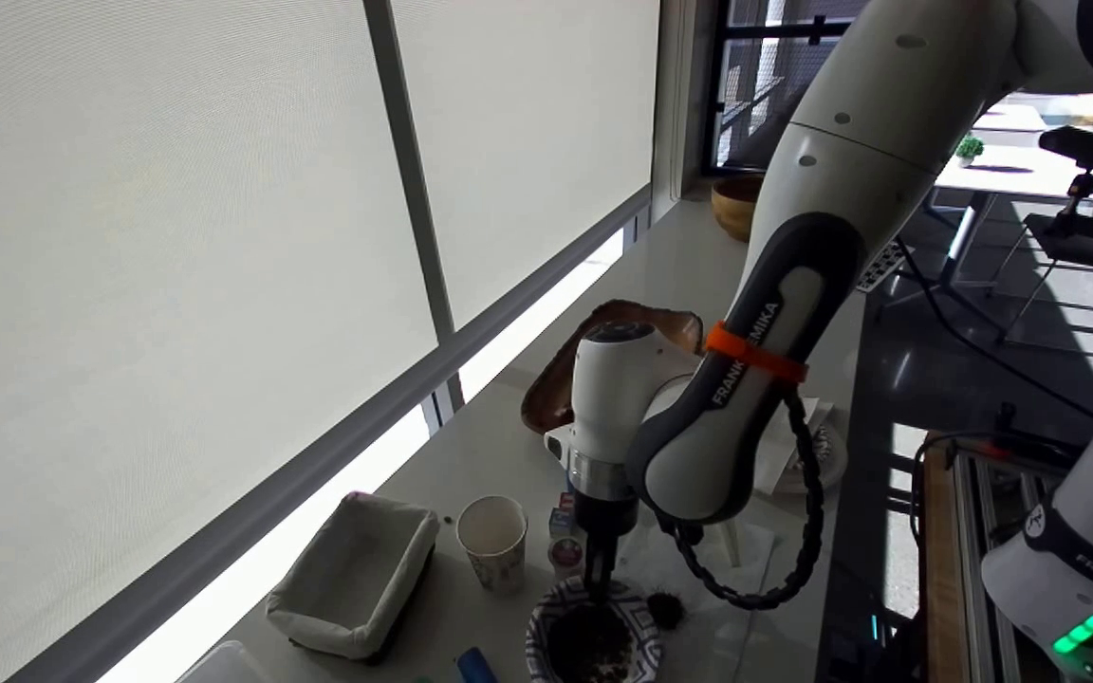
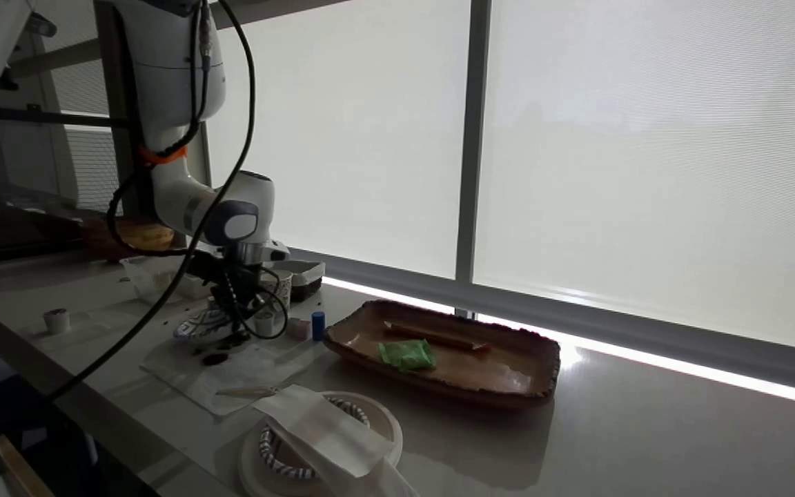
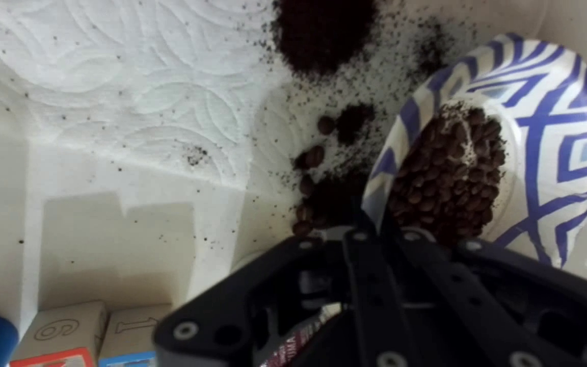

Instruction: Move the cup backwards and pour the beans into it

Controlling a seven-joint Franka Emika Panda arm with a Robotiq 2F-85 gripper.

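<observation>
- The gripper (image 3: 385,236) looks clamped on the rim of the patterned bowl (image 3: 568,153), its jaws close together with the paper edge pinched between them; whether the bowl's base is off the counter (image 2: 632,435) I cannot tell.
- The bowl seems to be thin paper: light in itself, but the load may fold the wall at so small a pinch. A deep bite on the rim and a slow turn look wise.
- The beans (image 3: 446,176) lie heaped in the bowl, a few loose outside it near dark grounds (image 3: 324,33). Small, hard and smooth, they will probably slide in a rush if tipped fast.
- Just beside the bowl, a small lidded pot (image 1: 565,553) could get bumped.
- A little farther off, the cup (image 1: 492,547) stands upright between bowl and grey tub (image 1: 342,574). Printed paper by its look, it should be light, soft-walled and easy to topple: hold it gently around the side, low down, or push it near its base.
</observation>
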